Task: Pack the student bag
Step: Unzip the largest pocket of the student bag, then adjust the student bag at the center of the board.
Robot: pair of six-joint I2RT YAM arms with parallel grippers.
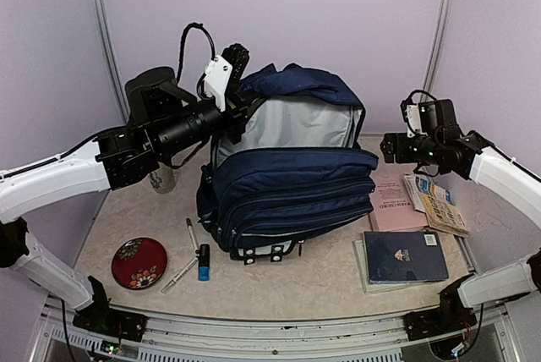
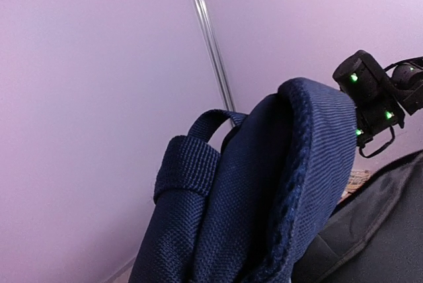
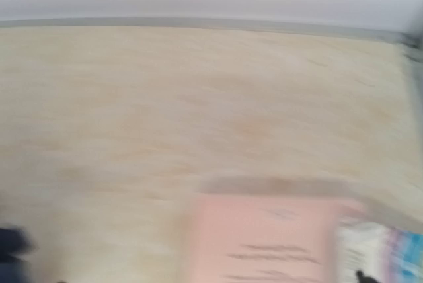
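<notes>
The student bag [image 1: 292, 189], a navy-blue backpack, stands upright in the middle of the table, and its main compartment gapes to show the grey lining [image 1: 287, 125]. My left gripper [image 1: 243, 98] is at the bag's top left rim, shut on the blue flap. In the left wrist view that fabric and the carry handle [image 2: 264, 184] fill the lower middle of the picture and hide the fingers. My right gripper [image 1: 390, 147] hovers to the right of the bag, above a pink book [image 1: 396, 200]. Its fingers are out of sight in the blurred right wrist view, which shows table and the pink book [image 3: 277, 243].
A dark blue book [image 1: 406, 256] and a colourful booklet [image 1: 435, 204] lie at the right. On the left front are a red round case [image 1: 139, 262], two pens [image 1: 193, 233], a small blue item [image 1: 204, 262] and a metal can [image 1: 162, 178].
</notes>
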